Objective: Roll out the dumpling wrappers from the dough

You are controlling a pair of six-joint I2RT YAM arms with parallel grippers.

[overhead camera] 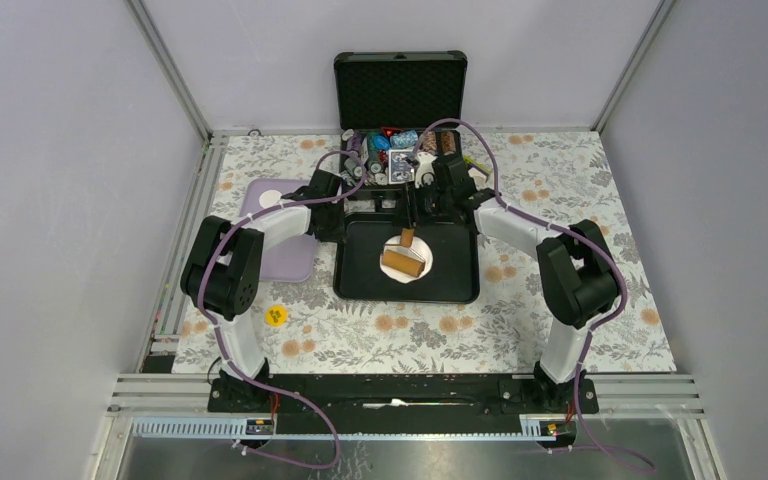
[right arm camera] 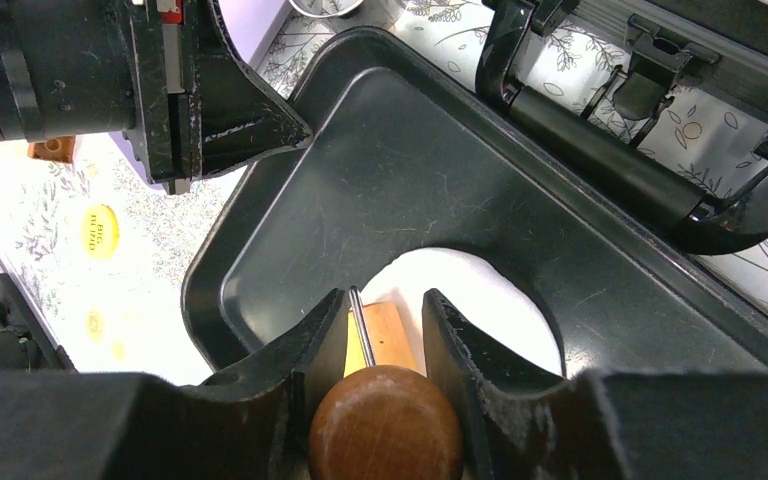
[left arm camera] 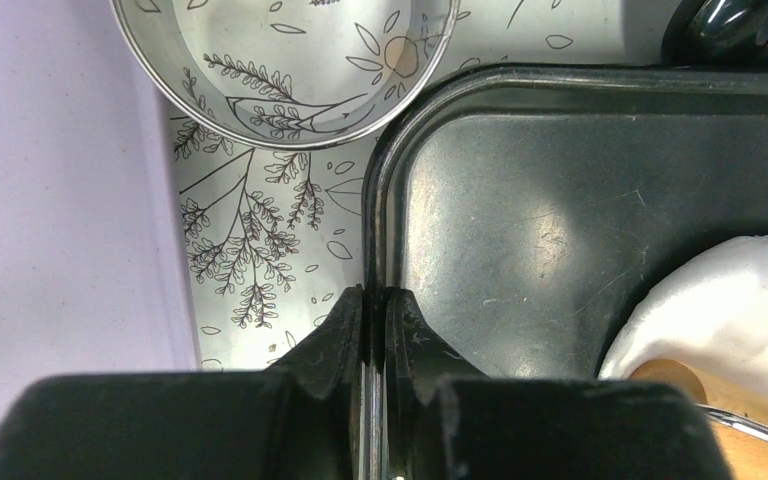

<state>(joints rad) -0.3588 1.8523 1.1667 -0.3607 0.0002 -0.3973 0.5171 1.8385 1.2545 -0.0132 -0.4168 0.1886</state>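
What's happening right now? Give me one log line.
left gripper: shut on tray rim | right gripper: shut on wooden roller handle | wooden roller: resting on dough in tray

This is a robot test cell in a lab rather than a kitchen. Plain grey panel walls point(overhead camera: 50, 150) set in aluminium framing posts point(overhead camera: 168, 65) box in a counter point(overhead camera: 580, 250) dressed with floral cloth. The left arm point(overhead camera: 222, 268) and right arm point(overhead camera: 578, 272) are bolted by metal rails point(overhead camera: 650, 395) at the near edge, trailing purple cables point(overhead camera: 457, 122). An open black case point(overhead camera: 400, 90) of oddments sits at the far edge.
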